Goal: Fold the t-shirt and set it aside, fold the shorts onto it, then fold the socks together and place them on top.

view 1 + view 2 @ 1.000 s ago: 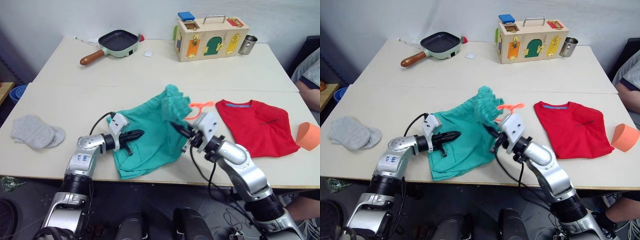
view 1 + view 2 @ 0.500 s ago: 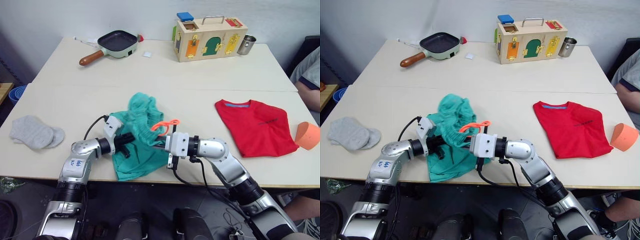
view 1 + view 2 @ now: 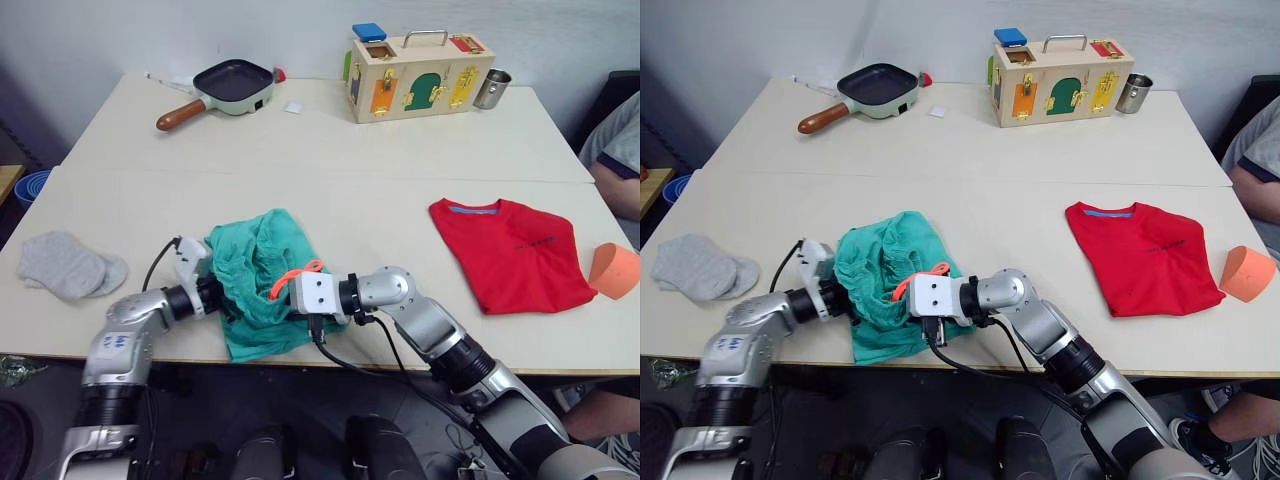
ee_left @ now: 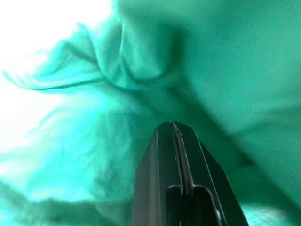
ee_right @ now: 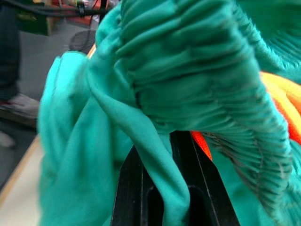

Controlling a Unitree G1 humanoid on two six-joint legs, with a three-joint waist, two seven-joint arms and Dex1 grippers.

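Now, from the left eye view, the shorts point(image 3: 262, 280) lie bunched in a teal heap near the front edge of the table point(image 3: 300, 150), with the orange drawstring point(image 3: 293, 279) curling out on the side toward the right arm. The left gripper point(image 3: 214, 296) is buried in the heap's left edge, and the right gripper point(image 3: 283, 296) reaches in from the other side, its white wrist block just beside the drawstring. The t-shirt point(image 3: 515, 250) lies folded flat, well apart to the right, with an orange cone-shaped object point(image 3: 615, 269) near its far side. The socks point(image 3: 70, 264) rest together near the table's left edge, well apart from the shorts. At the back of the table stand a frying pan point(image 3: 228, 85), a wooden latch box point(image 3: 420, 75) and a metal cup point(image 3: 494, 88) just beside the box. A person's arm point(image 3: 612, 160) shows at the right border.

The right eye view gives the same layout: teal heap between the two arms, red shirt to the right, grey socks to the left.

In the left wrist view, the two black fingers point(image 4: 162, 179) are pressed together with no gap, their tips against teal cloth that surrounds them; whether any fabric is caught between them I cannot tell.

In the right wrist view, the fingers point(image 5: 128, 188) stand closed on a fold of the shorts, a strip of teal cloth running down between them, with the gathered waistband point(image 5: 197, 94) above and orange cord beside it.
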